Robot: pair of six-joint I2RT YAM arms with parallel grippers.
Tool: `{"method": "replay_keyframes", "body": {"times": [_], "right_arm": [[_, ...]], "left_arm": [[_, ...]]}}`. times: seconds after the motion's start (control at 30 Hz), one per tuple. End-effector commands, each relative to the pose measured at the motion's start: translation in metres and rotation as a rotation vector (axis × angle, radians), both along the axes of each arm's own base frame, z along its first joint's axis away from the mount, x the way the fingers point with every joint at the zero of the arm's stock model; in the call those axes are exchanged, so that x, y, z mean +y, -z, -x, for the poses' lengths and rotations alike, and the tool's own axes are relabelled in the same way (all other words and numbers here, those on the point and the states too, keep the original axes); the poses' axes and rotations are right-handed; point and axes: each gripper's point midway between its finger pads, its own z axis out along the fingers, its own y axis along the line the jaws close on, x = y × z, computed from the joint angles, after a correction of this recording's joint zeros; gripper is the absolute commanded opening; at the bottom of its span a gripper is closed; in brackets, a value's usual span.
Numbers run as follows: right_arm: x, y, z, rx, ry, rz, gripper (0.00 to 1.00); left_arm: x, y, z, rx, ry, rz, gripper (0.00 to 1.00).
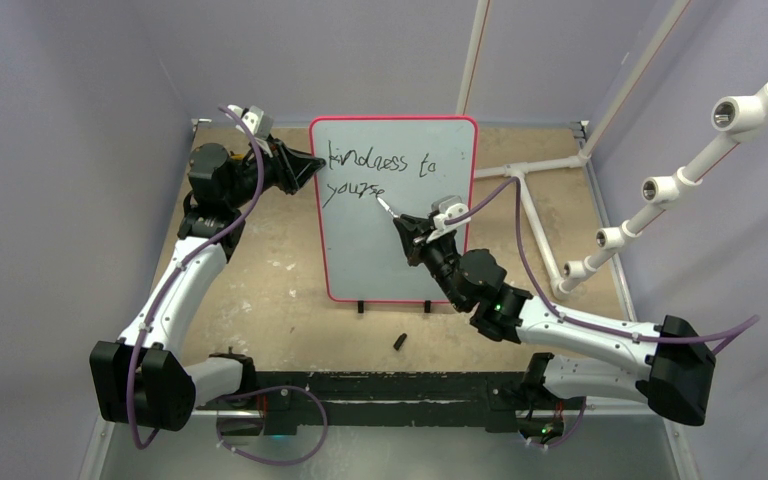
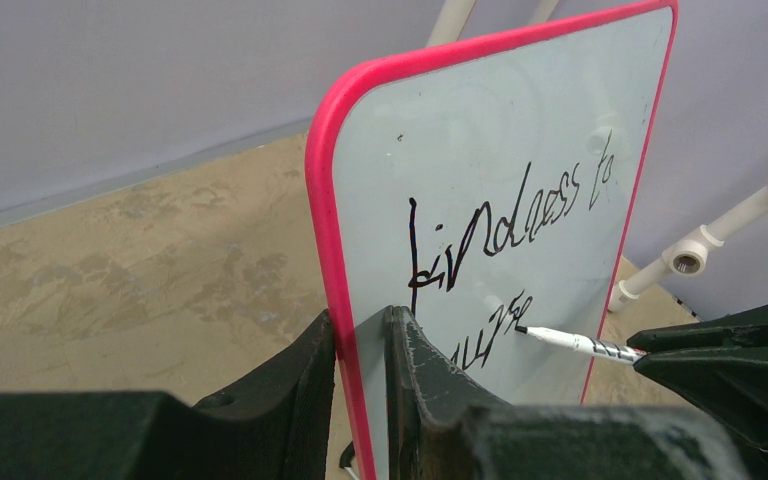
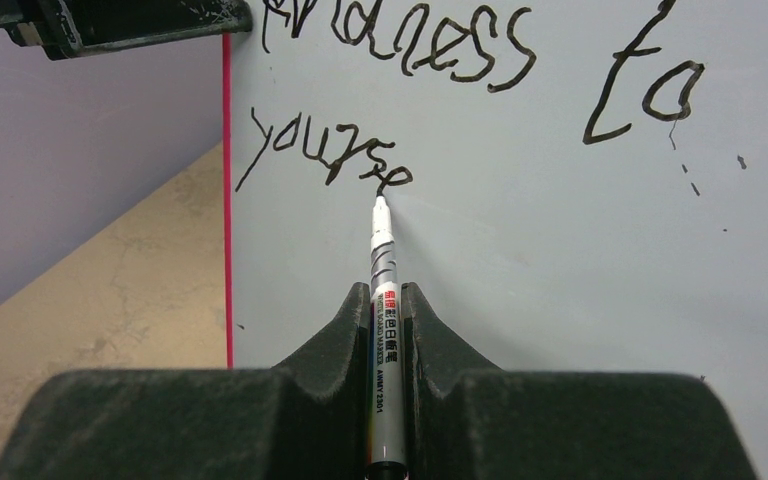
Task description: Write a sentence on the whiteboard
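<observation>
The whiteboard [image 1: 400, 240] stands upright on small black feet, pale surface with a red-pink rim. The sentence [image 1: 380, 165] reads "kindness to" on the top line and "yourse" below. My left gripper [image 2: 360, 345] is shut on the whiteboard's left rim [image 2: 328, 250], one finger on each side. My right gripper [image 3: 386, 300] is shut on a white marker [image 3: 384, 330], its tip touching the board just below the last "e" [image 3: 392, 178]. The marker also shows in the top view [image 1: 388, 208] and the left wrist view [image 2: 575, 343].
A small black marker cap [image 1: 400, 342] lies on the tan table in front of the board. White pipe frames [image 1: 660, 185] stand at the right and behind the board. Purple walls close in the back and sides.
</observation>
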Motion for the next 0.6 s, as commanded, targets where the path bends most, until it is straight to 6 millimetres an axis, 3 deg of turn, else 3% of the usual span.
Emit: {"method": "replay_keyframes", "body": {"times": [0.0, 0.57], "right_arm": [[-0.010, 0.002, -0.002, 0.020, 0.040, 0.010, 0.00], [-0.025, -0.019, 0.003, -0.009, 0.058, -0.032, 0.00]], "left_arm": [[-0.002, 0.008, 0.002, 0.019, 0.017, -0.006, 0.00], [-0.002, 0.008, 0.003, 0.020, 0.014, -0.005, 0.00]]}}
